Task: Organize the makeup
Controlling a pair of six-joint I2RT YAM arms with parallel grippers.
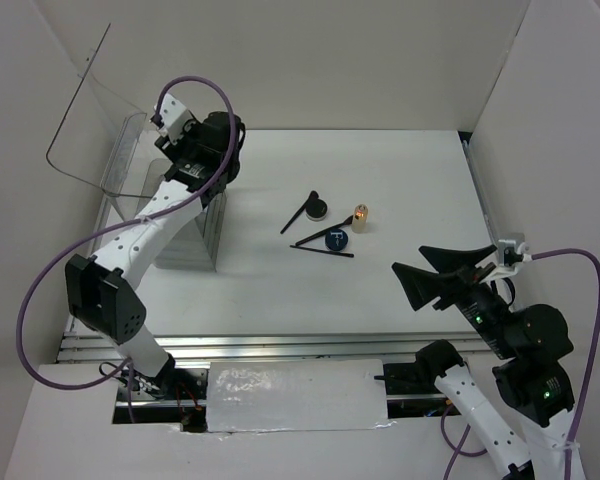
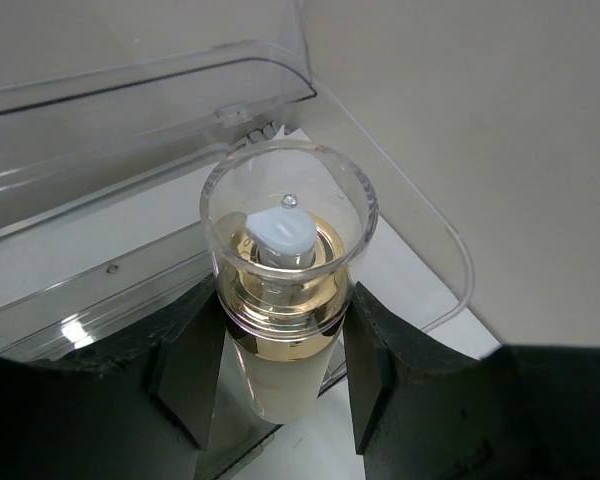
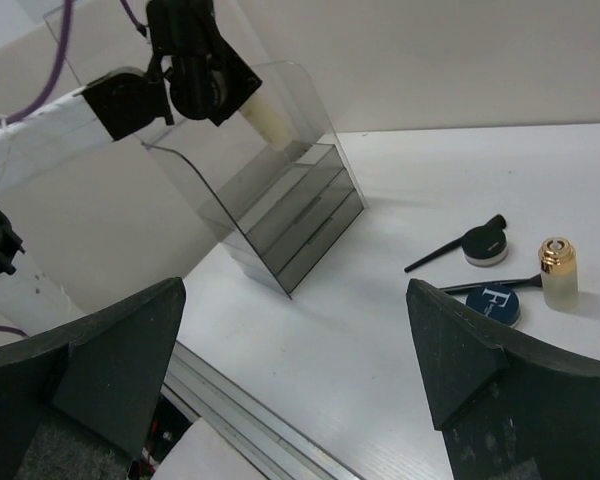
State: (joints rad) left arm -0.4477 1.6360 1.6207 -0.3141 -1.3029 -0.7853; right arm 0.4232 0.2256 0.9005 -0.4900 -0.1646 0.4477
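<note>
My left gripper [image 2: 282,385] is shut on the tall pale-yellow bottle [image 2: 285,300], its pads pressing just below the gold collar and clear cap. It holds the bottle above the clear plastic box [image 1: 185,235] at the back left; the bottle's pale end [image 3: 267,118] sticks out under the left gripper [image 3: 195,70]. On the table's middle lie the short amber gold-capped bottle [image 1: 361,216], a black compact [image 1: 318,209], a dark blue compact [image 1: 337,240] and three thin black brushes [image 1: 298,216] [image 1: 322,250]. My right gripper [image 1: 410,260] hovers open and empty to their right.
The box's clear lid [image 1: 80,110] stands open toward the back left wall, and its drawer fronts [image 3: 305,215] face the table's middle. White walls close in the left, back and right. A metal rail [image 1: 280,345] runs along the near edge.
</note>
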